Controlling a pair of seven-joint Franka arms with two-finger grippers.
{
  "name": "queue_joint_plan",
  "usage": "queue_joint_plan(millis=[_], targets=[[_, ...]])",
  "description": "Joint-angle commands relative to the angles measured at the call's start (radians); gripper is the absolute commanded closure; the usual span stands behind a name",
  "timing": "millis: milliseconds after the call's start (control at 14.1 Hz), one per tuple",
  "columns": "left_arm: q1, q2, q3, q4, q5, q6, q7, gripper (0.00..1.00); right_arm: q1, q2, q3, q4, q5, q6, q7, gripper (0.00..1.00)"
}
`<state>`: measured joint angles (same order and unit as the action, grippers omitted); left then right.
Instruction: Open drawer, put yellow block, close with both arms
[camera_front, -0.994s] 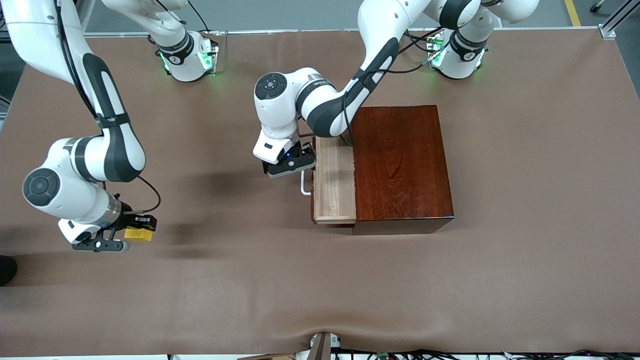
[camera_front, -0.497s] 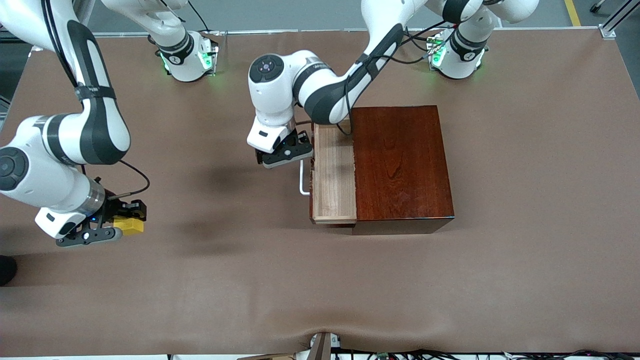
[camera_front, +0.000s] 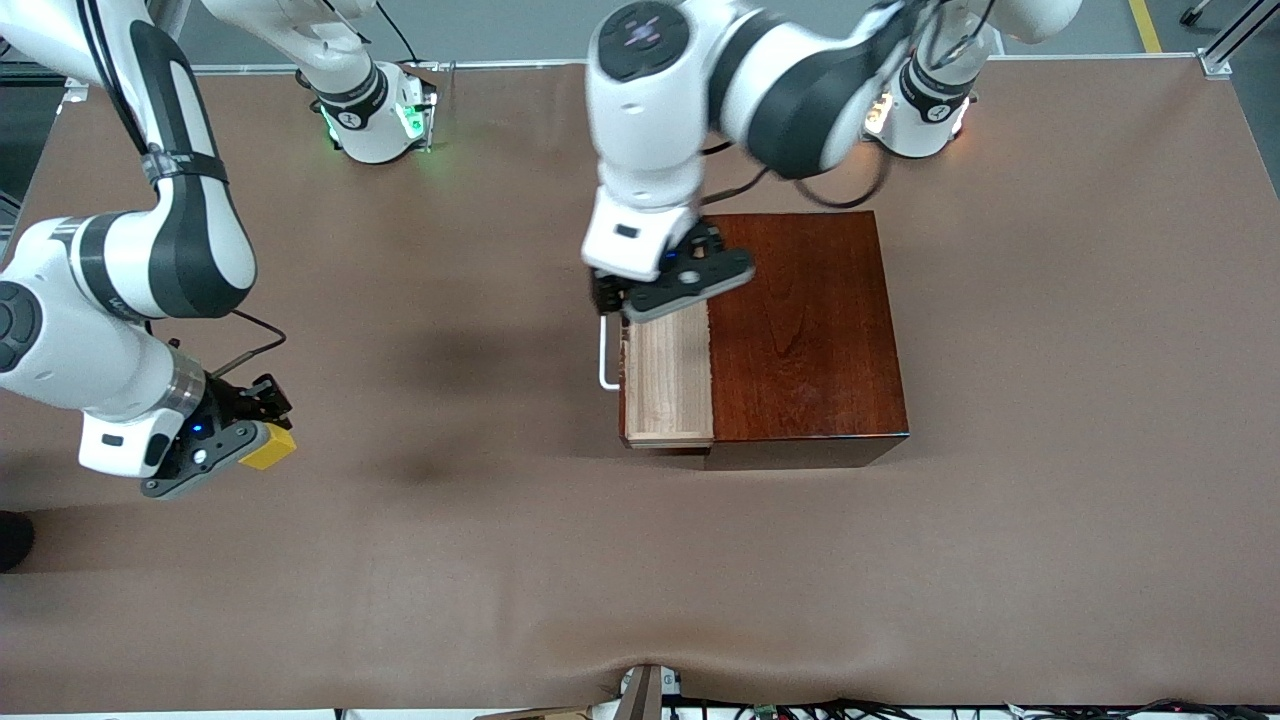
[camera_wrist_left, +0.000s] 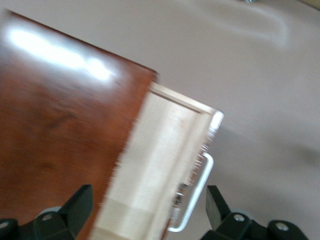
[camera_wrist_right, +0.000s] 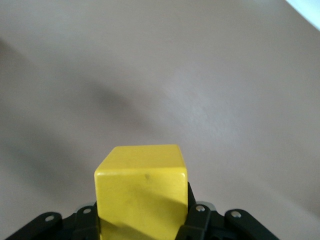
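Your right pincer (camera_front: 250, 440) is clamped shut on the yellow block (camera_front: 268, 448), holding it up over bare counter (camera_front: 1050, 300) at the right arm's end, well apart from the wooden box (camera_front: 805, 325). In the right wrist view the yellow block (camera_wrist_right: 141, 192) fills the space between the dark fingers (camera_wrist_right: 197, 216), with only plain brown surface below it.

Your left pincer (camera_front: 640, 290) hangs over the drawer (camera_front: 668, 375), above the edge where the tray meets the box top. In the left wrist view its fingers (camera_wrist_left: 80, 205) stand wide apart with nothing between them; you see the pale tray and the white handle (camera_wrist_left: 195, 200) below through the gap.

The drawer is pulled part way out of the reddish-brown box, toward the right arm's end of the counter. Its light-wood tray is exposed and holds nothing you can see. The white bar handle (camera_front: 606, 355) sticks out from the drawer front, and neither pincer touches it.
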<state>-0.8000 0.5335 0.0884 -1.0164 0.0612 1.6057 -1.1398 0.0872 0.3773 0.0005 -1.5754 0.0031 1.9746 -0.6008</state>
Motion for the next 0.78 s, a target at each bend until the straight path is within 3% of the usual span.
queue_joint_plan(millis=[0,355,568,710], targets=[[0.077,-0.090,-0.009,-0.047,0.006,-0.067,0.084,0.00,0.093,0.002,-0.002,0.037,-0.006,-0.019,-0.074,1.00],[0.238,-0.213,-0.013,-0.115,0.003,-0.148,0.340,0.00,0.253,0.002,-0.002,0.077,0.000,-0.049,-0.016,1.00],[0.346,-0.311,-0.015,-0.261,-0.001,-0.145,0.523,0.00,0.342,0.008,-0.002,0.075,0.005,-0.063,0.167,1.00],[0.403,-0.319,-0.016,-0.272,-0.003,-0.150,0.609,0.00,0.406,0.011,-0.002,0.077,0.006,-0.062,0.336,1.00]])
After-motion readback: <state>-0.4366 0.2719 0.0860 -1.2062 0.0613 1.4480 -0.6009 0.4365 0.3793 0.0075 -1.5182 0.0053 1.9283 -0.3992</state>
